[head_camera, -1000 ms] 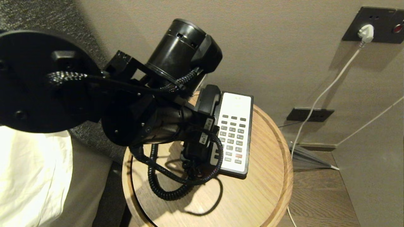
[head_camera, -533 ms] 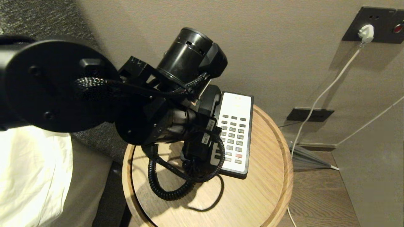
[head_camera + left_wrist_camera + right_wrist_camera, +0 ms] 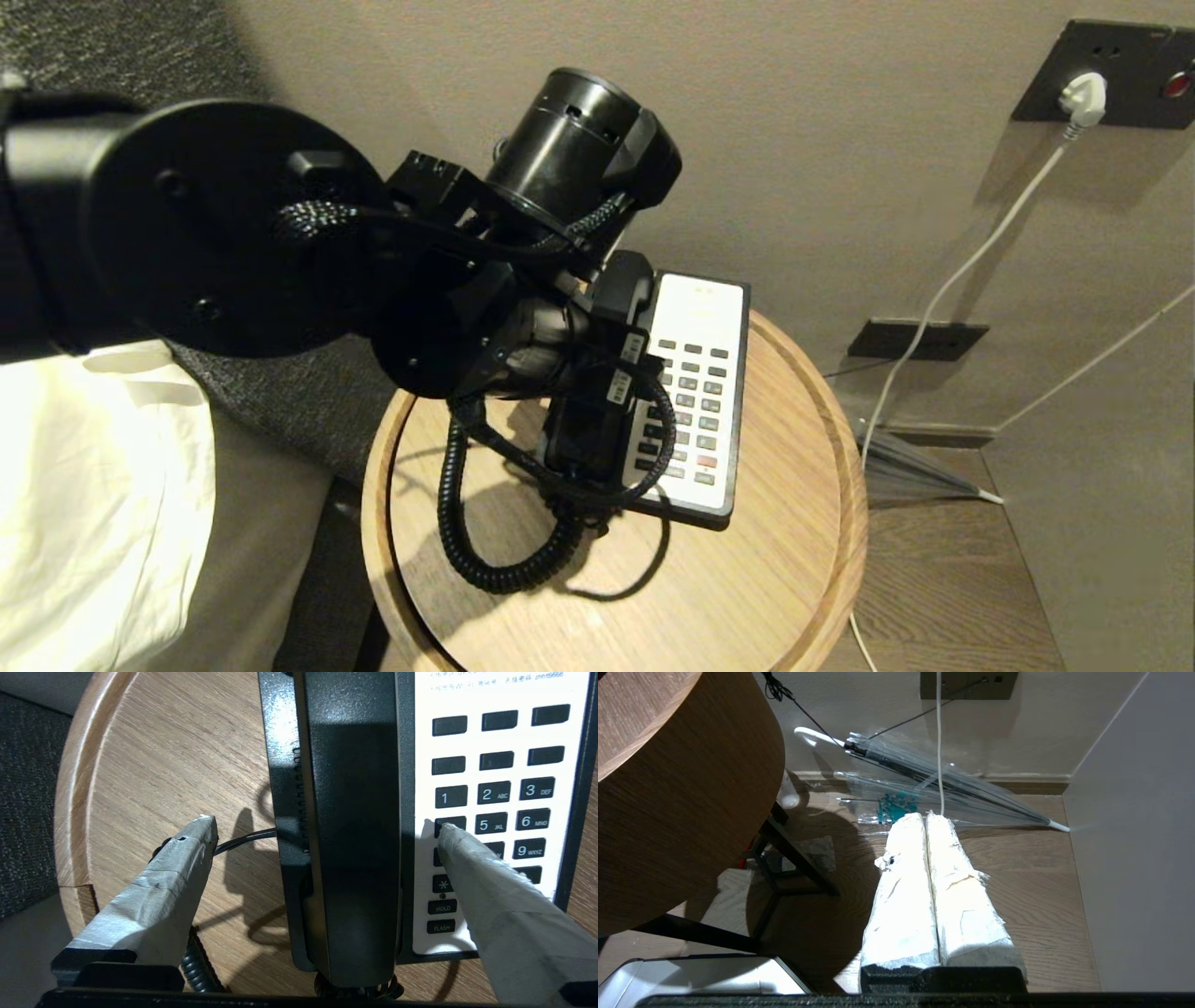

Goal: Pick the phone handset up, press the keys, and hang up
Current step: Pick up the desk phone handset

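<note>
Round wooden table (image 3: 747,579): left tool (image 3: 327,830) spread wide, empty, astride cradled phone handset (image 3: 355,812); arm apparently shifted slightly.

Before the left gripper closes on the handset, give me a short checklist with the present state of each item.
1. Left gripper open wide enough: ok; its taped fingers stand apart on either side of the phone handset.
2. Handset seated in the phone base: ok, it lies along the cradle.
3. Fingers clear of the keys: not ok; one fingertip overlaps the keypad column beside the handset. Whether it touches, cannot tell.
4. Coiled cord free: ok, it loops loose on the round table.
5. Right gripper out of the way: ok, shut, low beside the table.
</note>
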Motion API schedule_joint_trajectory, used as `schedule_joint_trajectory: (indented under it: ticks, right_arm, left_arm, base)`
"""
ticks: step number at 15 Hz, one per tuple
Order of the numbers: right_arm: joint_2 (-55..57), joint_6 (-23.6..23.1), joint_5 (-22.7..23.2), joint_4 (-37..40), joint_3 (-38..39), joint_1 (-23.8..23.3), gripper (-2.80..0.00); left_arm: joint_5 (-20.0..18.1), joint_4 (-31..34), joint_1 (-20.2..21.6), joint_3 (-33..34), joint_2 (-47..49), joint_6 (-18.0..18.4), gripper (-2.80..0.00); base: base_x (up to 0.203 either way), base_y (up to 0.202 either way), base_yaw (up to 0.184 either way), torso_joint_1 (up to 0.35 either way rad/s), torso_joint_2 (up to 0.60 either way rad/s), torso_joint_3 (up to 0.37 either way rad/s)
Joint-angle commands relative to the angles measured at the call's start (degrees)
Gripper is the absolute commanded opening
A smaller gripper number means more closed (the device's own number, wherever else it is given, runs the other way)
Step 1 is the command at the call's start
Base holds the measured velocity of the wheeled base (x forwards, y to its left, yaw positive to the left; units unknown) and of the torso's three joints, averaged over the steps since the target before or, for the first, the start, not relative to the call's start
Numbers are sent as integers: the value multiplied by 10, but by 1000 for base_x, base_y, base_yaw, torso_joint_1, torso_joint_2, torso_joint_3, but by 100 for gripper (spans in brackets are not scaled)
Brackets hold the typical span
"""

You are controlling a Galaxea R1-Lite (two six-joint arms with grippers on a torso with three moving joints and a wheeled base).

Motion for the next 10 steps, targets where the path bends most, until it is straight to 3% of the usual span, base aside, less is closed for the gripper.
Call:
schedule_joint_trajectory:
  ticks: [1, 10]
  right_arm:
    - [0, 0, 0, 1, 0, 0, -280]
    - [0, 0, 0, 1, 0, 0, -280]
  left_arm:
    - [2, 2, 0, 1, 4, -1, 0]
    - [2, -8, 3, -5, 11, -8, 0]
  base:
    - [0, 0, 0, 0, 0, 0]
    - [0, 0, 0, 0, 0, 0]
